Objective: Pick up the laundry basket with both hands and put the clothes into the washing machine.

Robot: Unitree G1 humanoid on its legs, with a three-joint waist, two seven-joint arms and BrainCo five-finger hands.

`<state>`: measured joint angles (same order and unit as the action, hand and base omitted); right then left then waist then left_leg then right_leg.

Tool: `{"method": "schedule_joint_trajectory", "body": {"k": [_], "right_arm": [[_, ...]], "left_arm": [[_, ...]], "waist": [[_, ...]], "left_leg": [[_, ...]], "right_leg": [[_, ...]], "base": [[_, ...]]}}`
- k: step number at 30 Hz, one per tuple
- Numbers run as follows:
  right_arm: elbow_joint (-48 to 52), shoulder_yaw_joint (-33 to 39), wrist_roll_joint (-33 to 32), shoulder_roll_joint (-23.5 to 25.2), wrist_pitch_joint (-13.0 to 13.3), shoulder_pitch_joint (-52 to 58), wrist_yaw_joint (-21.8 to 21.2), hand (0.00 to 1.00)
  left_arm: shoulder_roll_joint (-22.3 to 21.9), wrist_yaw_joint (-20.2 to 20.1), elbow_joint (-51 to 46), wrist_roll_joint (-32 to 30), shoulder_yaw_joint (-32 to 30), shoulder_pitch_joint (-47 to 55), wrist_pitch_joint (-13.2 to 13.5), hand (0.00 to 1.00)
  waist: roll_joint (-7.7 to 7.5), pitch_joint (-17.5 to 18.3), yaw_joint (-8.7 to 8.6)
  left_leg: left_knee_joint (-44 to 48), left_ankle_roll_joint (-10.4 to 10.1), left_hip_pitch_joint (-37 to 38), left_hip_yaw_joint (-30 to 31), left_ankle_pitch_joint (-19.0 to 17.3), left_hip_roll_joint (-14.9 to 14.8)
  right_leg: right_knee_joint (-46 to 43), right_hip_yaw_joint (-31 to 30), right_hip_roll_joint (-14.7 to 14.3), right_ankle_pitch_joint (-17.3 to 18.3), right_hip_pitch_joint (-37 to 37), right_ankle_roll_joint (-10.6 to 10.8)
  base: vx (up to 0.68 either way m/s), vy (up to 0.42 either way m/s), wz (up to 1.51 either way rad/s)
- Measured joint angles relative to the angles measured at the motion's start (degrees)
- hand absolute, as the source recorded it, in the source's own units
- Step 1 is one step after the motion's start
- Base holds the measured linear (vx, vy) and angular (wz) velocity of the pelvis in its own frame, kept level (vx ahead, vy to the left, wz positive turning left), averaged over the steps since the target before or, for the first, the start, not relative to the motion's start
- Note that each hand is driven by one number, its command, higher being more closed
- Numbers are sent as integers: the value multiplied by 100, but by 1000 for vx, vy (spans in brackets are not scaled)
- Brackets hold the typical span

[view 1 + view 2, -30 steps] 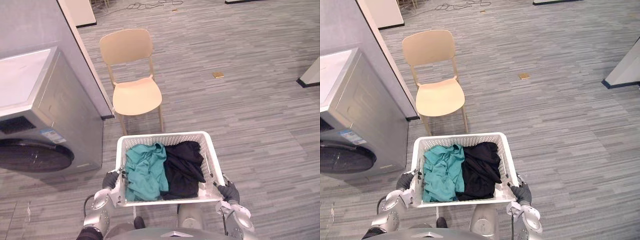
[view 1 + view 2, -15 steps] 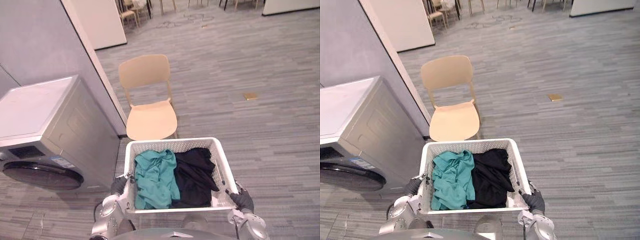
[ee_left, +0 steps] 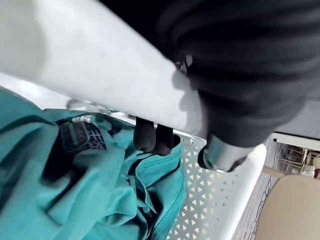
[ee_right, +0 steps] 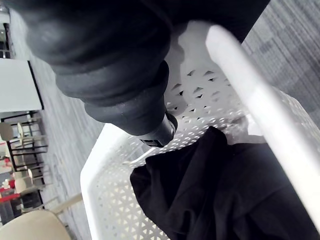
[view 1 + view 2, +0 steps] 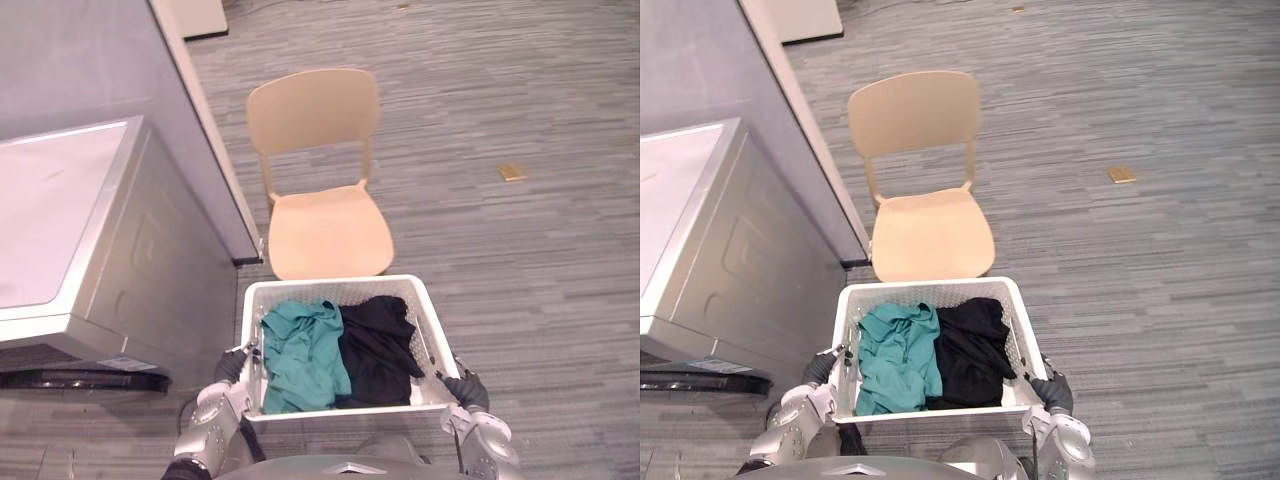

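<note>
laundry basket (image 5: 335,290) being held at both side rims, near chair (image 5: 325,225), washing machine (image 5: 60,230) sitting to its left | left hand (image 5: 232,368) curling fingers (image 3: 152,136) over rim | right hand (image 5: 466,388) gripping opposite rim | teal garment (image 5: 300,355) and black garment (image 5: 375,345) lying inside, side by side

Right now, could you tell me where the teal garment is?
In the eye views, the teal garment lies in the left half of the laundry basket, against the black garment.
</note>
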<state>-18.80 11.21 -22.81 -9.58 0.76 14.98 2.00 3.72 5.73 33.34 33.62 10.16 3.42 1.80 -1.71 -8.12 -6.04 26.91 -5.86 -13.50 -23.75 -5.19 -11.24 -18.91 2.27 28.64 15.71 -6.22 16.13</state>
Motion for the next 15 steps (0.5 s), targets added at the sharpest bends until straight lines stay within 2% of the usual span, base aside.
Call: {"method": "schedule_joint_trajectory", "body": {"k": [1, 2, 4, 5, 6, 7, 8, 9, 10, 11, 12, 13, 14, 15], "right_arm": [[15, 47, 0, -8, 0, -31, 1, 100], [30, 77, 0, -7, 0, -48, 2, 100], [185, 180, -4, 13, 3, -39, 55, 100], [229, 248, -4, 50, 3, -34, 102, 100], [237, 264, -5, 77, 4, -41, 120, 100], [291, 263, -5, 120, 4, -90, 152, 100], [375, 259, -6, 124, 4, -93, 184, 100], [574, 261, -6, 109, 5, -111, 226, 100], [731, 260, -6, 70, 9, -218, 232, 100], [776, 260, -6, 36, 9, -288, 233, 100], [870, 256, 0, -28, 9, -437, 243, 100], [908, 251, 1, -44, 14, -456, 246, 100], [932, 256, 0, -67, 71, -458, 253, 100], [928, 269, -1, -199, 77, -535, 267, 100]], "left_arm": [[14, 7, 0, 0, 32, -69, 3, 100], [28, 7, 1, 0, 69, -112, 3, 100], [74, 8, -1, -2, 240, -336, 2, 100], [72, 14, 1, -1, 315, -435, 2, 100], [100, 14, -1, -2, 364, -483, 3, 100], [132, 21, 1, -3, 376, -606, 3, 100], [144, 25, 1, -3, 378, -674, 3, 100], [149, 32, -11, -1, 381, -782, 20, 100], [157, 39, -23, 1, 369, -909, 85, 100], [171, 46, -24, 2, 370, -983, 98, 100], [205, 71, -22, 10, 371, -1151, 126, 100], [233, 89, -24, 20, 374, -1197, 145, 100], [314, 101, -20, 59, 436, -1285, 189, 100], [207, 116, 32, 60, 452, -1351, 196, 100]], "waist": [[5, 3, 3], [0, 1, -7], [-23, -12, -24], [1, -22, -108], [19, -47, -173], [52, -205, -238], [62, -283, -237], [101, -343, -248], [162, -405, -251], [193, -429, -246], [208, -466, -223], [163, -459, -222], [-36, -497, -320], [58, -612, -383]], "left_leg": [[187, 27, -3, -37, -313, 114], [182, 66, 32, -55, -376, 191], [-109, 198, 270, -167, -450, 492], [-339, 290, 470, -199, -407, 604], [-428, 330, 571, -206, -402, 606], [-570, 338, 827, -173, -391, 568], [-676, 326, 963, -184, -373, 567], [-888, 302, 1098, -252, -311, 538], [-1046, 218, 1143, -313, -259, 450], [-1092, 176, 1145, -344, -235, 380], [-1235, 2, 1158, -389, -135, 226], [-1270, -78, 1156, -383, -101, 209], [-1278, -240, 1195, -209, -81, 243], [-1278, -331, 1235, -97, -46, 165]], "right_leg": [[-117, -149, 111, -360, 49, 15], [-269, -260, 162, -529, 105, 12], [-1485, -796, 300, -1428, 923, -140], [-2185, -1038, 271, -2152, 1422, -596], [-2603, -1188, 183, -2167, 1604, -625], [-3294, -1360, -109, -1578, 1914, -399], [-3467, -1296, -214, -1249, 2054, -287], [-3424, -960, -298, -688, 2399, -260], [-2911, -433, -307, -351, 2724, -324], [-2496, -200, -355, -296, 2824, -329], [-1110, 44, -600, -493, 2832, -305], [-554, 24, -716, -753, 2773, -342], [-145, -76, -746, -1655, 2603, -426], [-358, 26, -779, -1567, 2618, -430]], "base": [[155, 309, 3], [224, 453, 4], [212, 350, 9], [213, 241, 10], [206, 144, 11], [152, 59, 0], [156, 34, -11], [134, -22, -25], [129, -53, -28], [150, -170, -34], [127, -188, -20], [189, -292, 17], [166, -274, 45], [191, -341, 44]]}}
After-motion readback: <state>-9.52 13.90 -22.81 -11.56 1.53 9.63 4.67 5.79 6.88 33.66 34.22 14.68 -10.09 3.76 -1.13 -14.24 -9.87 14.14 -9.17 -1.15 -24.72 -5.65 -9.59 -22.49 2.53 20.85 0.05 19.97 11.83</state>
